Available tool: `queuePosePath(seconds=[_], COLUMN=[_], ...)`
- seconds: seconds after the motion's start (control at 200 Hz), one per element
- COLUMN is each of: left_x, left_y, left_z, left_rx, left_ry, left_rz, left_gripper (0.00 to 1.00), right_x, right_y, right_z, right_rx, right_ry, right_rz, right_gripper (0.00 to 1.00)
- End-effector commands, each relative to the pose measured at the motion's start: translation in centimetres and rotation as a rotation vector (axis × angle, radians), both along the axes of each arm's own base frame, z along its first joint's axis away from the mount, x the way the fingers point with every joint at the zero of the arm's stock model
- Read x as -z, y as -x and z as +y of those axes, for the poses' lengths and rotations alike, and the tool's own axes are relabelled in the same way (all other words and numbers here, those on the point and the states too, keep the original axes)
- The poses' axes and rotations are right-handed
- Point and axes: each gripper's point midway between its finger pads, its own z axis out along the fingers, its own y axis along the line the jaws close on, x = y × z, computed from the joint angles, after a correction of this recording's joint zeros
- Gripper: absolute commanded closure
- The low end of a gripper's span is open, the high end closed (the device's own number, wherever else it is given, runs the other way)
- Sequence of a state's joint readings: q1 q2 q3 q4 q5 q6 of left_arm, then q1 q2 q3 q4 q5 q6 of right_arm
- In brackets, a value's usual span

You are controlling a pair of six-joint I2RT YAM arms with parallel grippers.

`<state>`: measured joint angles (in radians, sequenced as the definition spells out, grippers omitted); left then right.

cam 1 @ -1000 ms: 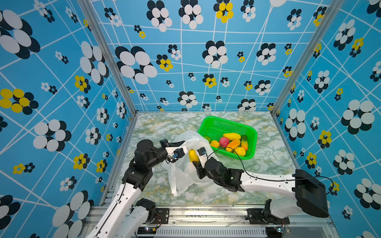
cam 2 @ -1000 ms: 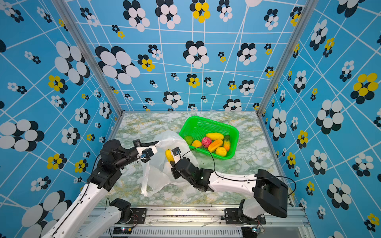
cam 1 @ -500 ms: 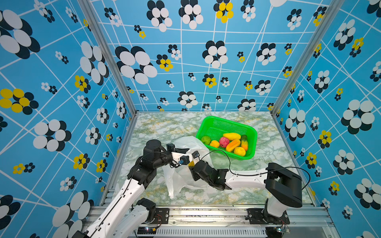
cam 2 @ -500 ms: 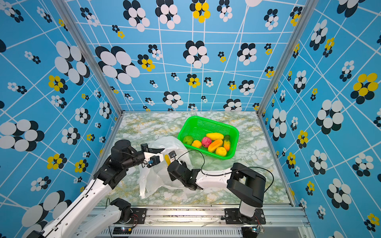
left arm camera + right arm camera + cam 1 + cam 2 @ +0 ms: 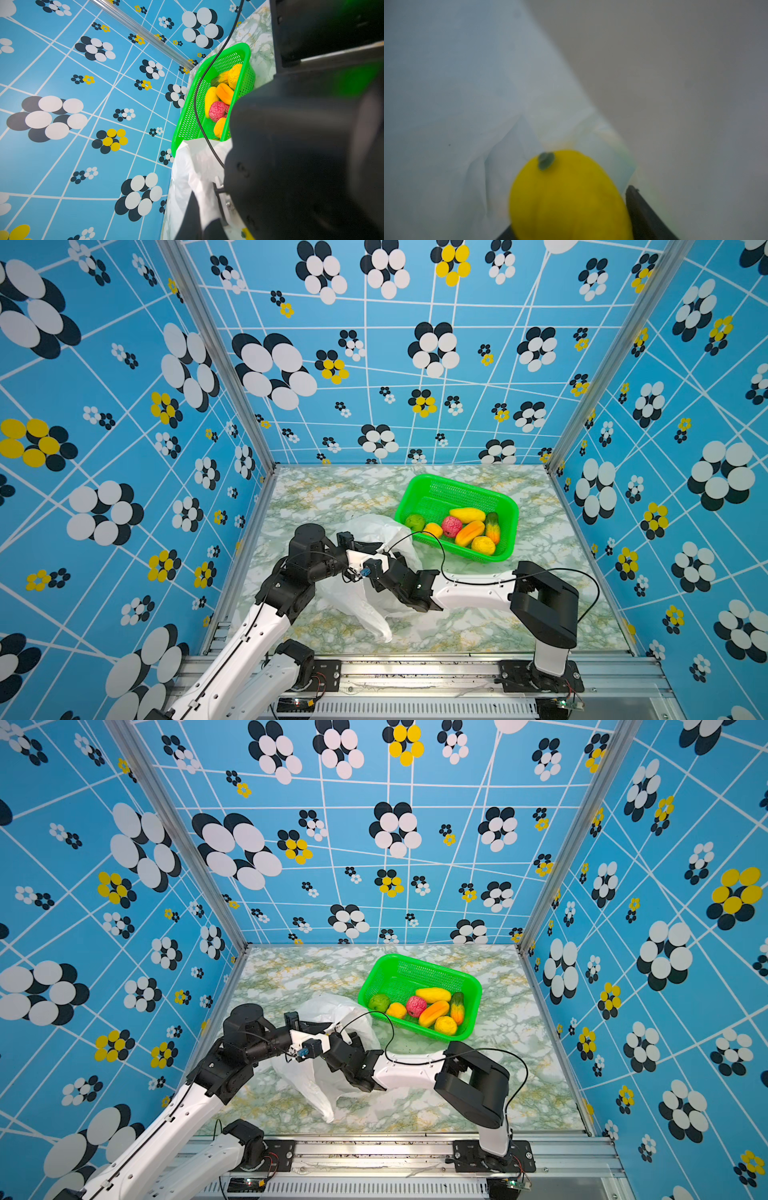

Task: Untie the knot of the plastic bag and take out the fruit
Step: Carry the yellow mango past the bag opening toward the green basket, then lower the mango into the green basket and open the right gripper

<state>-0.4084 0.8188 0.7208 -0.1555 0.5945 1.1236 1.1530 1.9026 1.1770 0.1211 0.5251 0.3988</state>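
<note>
L gripper (image 5: 366,572) is pressed together on the film of the thin, crinkly white plastic bag (image 5: 370,526) by its mouth, centre-near on the marbled green-white tabletop (image 5: 332,493). R gripper (image 5: 571,216) is inside the bag, dark fingers (image 5: 639,207) either side of a smooth yellow oval toy fruit (image 5: 564,193). Can't tell if they clamp it or just flank it (view's blurry). Knot not visible; mouth looks open.

Risks:
- Fruit slips on the way out if the hold's loose.
- Film catches a finger & the whole bag lifts w/ it.
- L pinch slips & the mouth collapses on the R wrist.
- Wrists v. close, could knock.

Around: bright green mesh plastic basket (image 5: 457,483), far-right, just beside the bag, w/ seven toy fruits (image 5: 451,526) inside. Black cable (image 5: 441,560) loops btwn bag & basket, so snag hazard. Basket's near rim must be cleared.
</note>
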Motion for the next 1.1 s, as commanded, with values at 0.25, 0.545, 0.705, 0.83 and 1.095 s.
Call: queuePosePath(seconds=[0.25, 0.545, 0.705, 0.83, 1.095], left_x=[-0.3, -0.5, -1.0, -1.8, -5.9], left_y=[-2.9, -5.8, -7.3, -8.5, -11.5], left_z=[1.5, 3.6, 5.0, 6.0, 6.9], left_rx=[-0.171, -0.340, -0.445, -0.512, -0.554], left_ry=[0.014, 0.030, 0.050, 0.092, 0.138], left_rz=[0.044, 0.063, 0.069, 0.059, 0.025], left_gripper=[1.00, 1.00, 1.00, 1.00, 1.00], right_x=[-3.7, -10.8, -14.0, -17.1, -19.3], right_y=[1.9, 6.7, 8.4, 7.5, -3.0], right_z=[-1.0, -1.7, -2.1, -5.1, -17.5], right_rx=[-0.072, -0.275, -0.358, -0.262, 0.272], right_ry=[-0.067, -0.248, -0.339, -0.364, -0.334], right_rz=[-0.035, -0.109, -0.134, -0.226, -0.284], right_gripper=[0.71, 0.68, 0.68, 0.68, 0.68])
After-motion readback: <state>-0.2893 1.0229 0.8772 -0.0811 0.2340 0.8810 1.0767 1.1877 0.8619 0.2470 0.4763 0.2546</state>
